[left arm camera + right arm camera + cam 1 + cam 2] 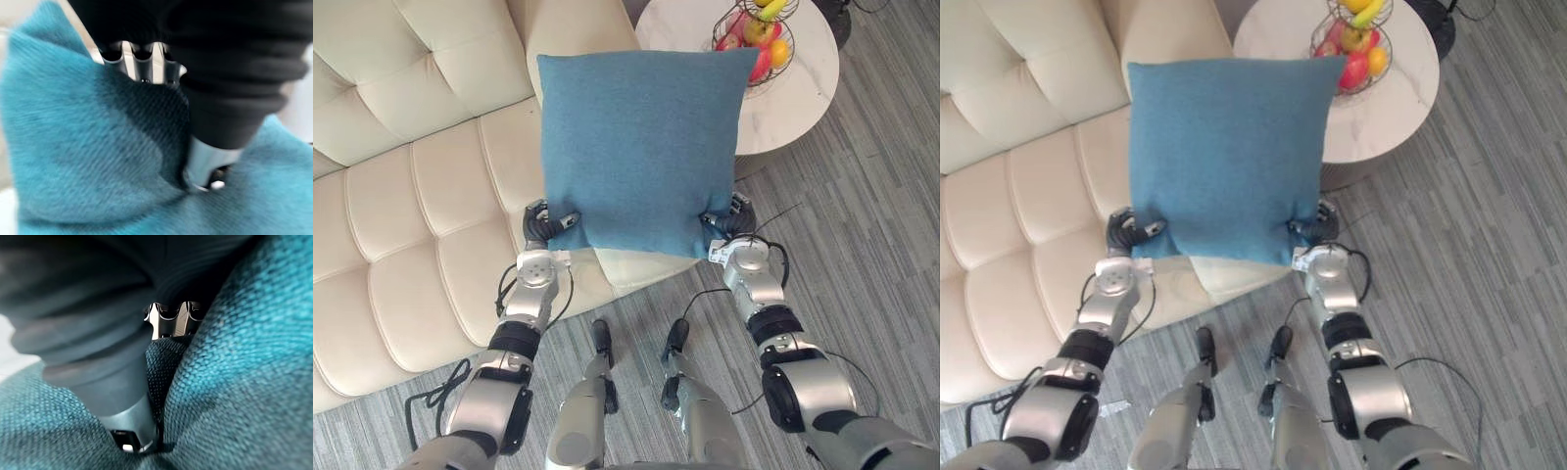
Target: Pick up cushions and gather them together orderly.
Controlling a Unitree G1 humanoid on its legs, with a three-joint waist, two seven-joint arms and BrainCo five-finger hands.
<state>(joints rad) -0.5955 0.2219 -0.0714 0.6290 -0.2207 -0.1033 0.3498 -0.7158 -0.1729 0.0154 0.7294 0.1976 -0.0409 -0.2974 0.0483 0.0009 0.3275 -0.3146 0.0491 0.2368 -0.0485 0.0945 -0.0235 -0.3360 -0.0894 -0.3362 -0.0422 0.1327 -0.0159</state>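
Observation:
A square blue cushion [639, 147] is held up flat in front of me, above the sofa's right end. My left hand [548, 221] pinches its lower left corner and my right hand [728, 219] pinches its lower right corner. In the left wrist view the thumb [205, 164] presses into the blue cloth [88, 147] with the fingers behind it. The right wrist view shows the same pinch, thumb [132, 426] sunk into the cloth [234, 362]. The cushion hides whatever lies behind it.
A cream tufted leather sofa [401, 206] spans the left side. A round white marble side table [793, 88] stands at the upper right with a wire basket of fruit [759, 34] on it. Grey wood-plank floor [862, 255] lies to the right.

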